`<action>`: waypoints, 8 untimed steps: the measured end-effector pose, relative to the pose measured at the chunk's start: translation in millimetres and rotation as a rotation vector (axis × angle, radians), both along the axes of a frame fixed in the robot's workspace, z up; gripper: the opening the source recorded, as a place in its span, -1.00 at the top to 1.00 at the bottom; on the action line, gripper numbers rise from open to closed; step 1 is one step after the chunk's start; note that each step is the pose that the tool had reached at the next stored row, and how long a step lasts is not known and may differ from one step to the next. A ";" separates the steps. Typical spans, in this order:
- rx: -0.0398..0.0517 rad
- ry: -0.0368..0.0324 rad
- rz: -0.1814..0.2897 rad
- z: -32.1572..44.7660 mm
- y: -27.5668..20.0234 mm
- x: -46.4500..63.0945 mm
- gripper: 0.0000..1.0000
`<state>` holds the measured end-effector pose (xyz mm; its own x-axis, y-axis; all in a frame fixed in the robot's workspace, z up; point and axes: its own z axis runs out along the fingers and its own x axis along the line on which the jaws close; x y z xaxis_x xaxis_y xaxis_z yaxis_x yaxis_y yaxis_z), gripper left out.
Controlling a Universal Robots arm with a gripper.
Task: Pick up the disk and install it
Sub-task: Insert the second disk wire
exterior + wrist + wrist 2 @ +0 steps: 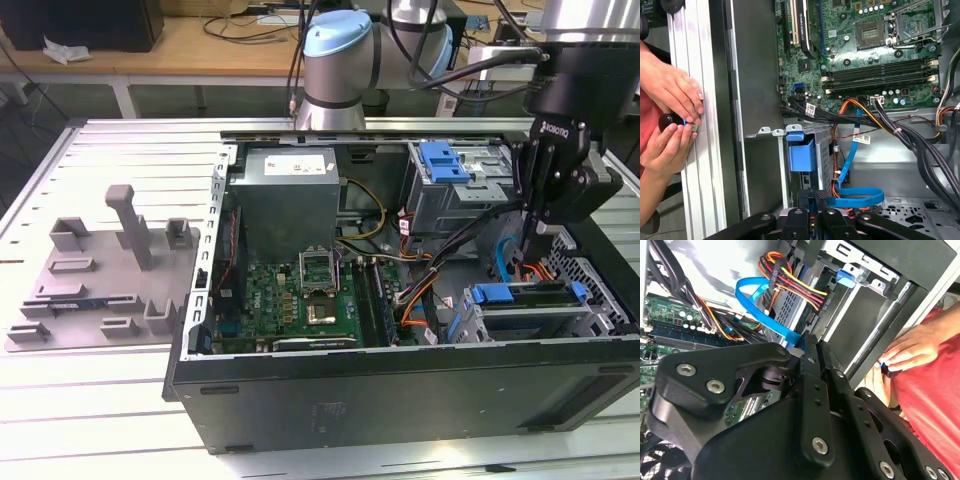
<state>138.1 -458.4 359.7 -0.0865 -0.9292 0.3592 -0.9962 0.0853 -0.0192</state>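
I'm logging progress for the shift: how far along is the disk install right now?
Apparently done: a blue-railed unit, likely the disk, sits in the lower drive cage. In hand: the gripper hangs just above it; whether it grips anything is unclear. Left: full seating, which these views do not settle. A person's hands work at the table edge.

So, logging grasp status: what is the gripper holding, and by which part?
It cannot be told; the gripper sits low inside the computer case, close to the blue cable.
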 end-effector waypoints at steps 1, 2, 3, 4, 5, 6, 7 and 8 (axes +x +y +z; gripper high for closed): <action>0.0038 0.0000 0.000 0.0 -1.0 0.0 0.68; 0.0088 0.0000 0.000 0.0 -2.0 0.1 0.68; 0.0188 0.0000 0.000 0.1 -3.8 0.4 0.68; 0.0250 -0.0001 0.000 0.0 -4.9 0.6 0.68; 0.0304 -0.0001 0.000 0.1 -5.9 0.9 0.68; 0.0366 -0.0001 0.000 0.1 -6.9 1.5 0.68; 0.0414 0.0000 0.000 0.1 -7.7 2.1 0.68; 0.0459 0.0000 0.000 0.1 -8.3 2.7 0.68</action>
<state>140.8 -466.7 359.8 -0.0862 -0.9448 0.3162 -0.9962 0.0857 -0.0153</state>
